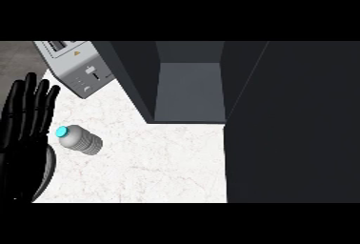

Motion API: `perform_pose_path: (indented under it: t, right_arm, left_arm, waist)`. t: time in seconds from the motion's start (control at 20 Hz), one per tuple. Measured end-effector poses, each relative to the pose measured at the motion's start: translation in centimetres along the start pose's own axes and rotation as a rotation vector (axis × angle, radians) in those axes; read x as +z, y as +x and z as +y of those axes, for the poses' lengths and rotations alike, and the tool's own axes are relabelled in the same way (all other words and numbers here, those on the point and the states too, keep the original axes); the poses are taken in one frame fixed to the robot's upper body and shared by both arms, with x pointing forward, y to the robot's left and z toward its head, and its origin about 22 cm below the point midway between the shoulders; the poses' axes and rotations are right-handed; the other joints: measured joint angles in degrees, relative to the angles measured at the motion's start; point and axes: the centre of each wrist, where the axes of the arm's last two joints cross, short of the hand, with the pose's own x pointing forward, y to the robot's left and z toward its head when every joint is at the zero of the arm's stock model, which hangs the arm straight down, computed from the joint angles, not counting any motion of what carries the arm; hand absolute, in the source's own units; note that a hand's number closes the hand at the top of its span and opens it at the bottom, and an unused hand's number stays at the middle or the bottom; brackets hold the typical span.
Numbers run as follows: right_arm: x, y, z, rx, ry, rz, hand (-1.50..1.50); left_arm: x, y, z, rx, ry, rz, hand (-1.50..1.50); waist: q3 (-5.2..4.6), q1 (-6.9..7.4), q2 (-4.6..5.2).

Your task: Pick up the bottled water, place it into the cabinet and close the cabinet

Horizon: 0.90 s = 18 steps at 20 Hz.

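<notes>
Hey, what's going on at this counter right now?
Nothing is being held yet. The bottled water stands on the white marble counter, blue cap up, untouched. The robot's left hand is open with fingers up at the view's left edge, just beside the bottle. The dark cabinet is open, its inside bare. A toaster sits at the back left. The right hand isn't visible.

Clear bottled water (80,138), blue-capped, stands upright near open dark cabinet (190,81).
</notes>
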Motion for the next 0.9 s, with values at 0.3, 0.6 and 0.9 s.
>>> perform_pose_path:
  t: [0.3, 0.6, 0.9]
  right_arm:
    - [2.4, 0.5, -0.1, 0.03, 0.005, 0.034, -1.5]
    - [4.3, 2.3, 0.8, -0.098, 0.149, 0.133, -1.5]
    - [5.0, 6.0, 1.7, -0.129, 0.188, 0.155, -1.5]
  left_arm:
    - [0.9, -0.3, 6.1, -0.025, -0.04, -0.005, -1.5]
    - [2.5, -0.3, 7.9, 0.229, -0.002, 0.136, -1.5]
    - [4.1, 3.0, 9.7, 0.313, 0.011, 0.181, -1.5]
  waist:
    - [-0.94, -0.64, -0.62]
    - [-1.13, -0.5, -0.96]
    - [-1.16, -0.47, -0.92]
